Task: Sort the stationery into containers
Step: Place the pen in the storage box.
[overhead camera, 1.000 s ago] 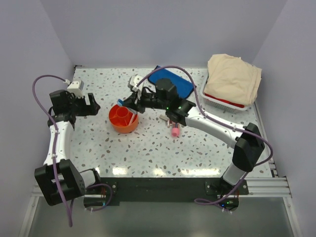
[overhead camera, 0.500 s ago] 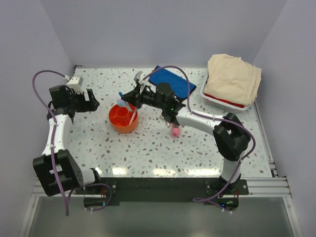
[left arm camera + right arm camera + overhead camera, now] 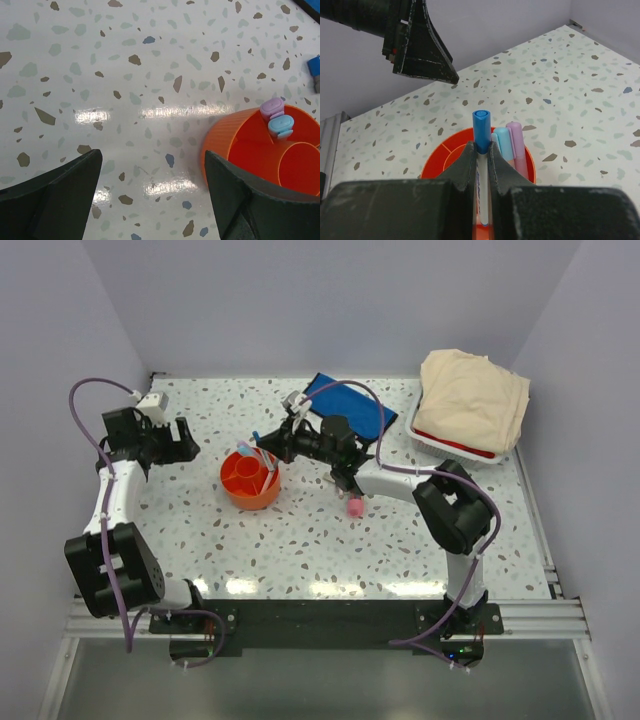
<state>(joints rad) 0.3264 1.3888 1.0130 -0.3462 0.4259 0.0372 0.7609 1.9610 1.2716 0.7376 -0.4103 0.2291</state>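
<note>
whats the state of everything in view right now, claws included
right claw: shut on blue-capped pen, pointed into the tub
left claw: open, empty
orange tub: upright, lilac marker and light blue marker standing inside
pink tube: lying on the table, unsorted
blue pouch: flat; open or zipped, cannot tell
white basket: filled with beige cloth

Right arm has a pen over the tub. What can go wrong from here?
1. The blue-capped pen, pinched in the right gripper, hangs close to the lilac marker standing in the orange tub; lowering it may snag there.
2. The pink tube lies by the right arm; a low retreat might knock it.
</note>
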